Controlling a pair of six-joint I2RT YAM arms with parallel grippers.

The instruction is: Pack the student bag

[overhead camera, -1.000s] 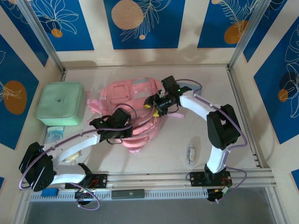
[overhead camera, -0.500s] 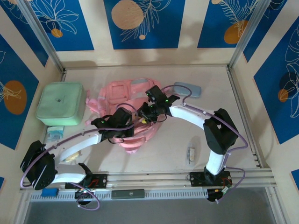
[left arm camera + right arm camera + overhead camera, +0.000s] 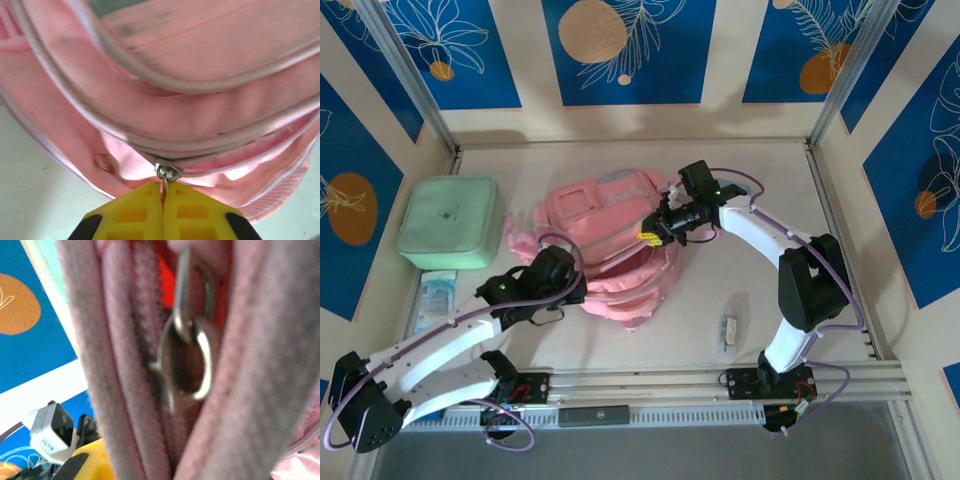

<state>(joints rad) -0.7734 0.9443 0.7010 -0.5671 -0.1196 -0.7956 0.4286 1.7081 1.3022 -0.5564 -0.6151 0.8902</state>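
Left gripper: my two yellow fingers are pressed together, clamped on the metal zipper pull of the student bag. The slider sits just beyond my fingertips. The bag's pink body rises directly ahead, with its zipper track curving away to both sides.

Seen from above, the bag lies on the worktop, ahead and to the right of my left gripper, which meets its near edge.

Right gripper: it is against the bag's right side, with the bag to its left. Its jaws are nearly closed. Its wrist view shows blurred pink fabric and a metal zipper ring very close ahead.

A mint-green case lies well to the left of my left gripper, apart from the bag.
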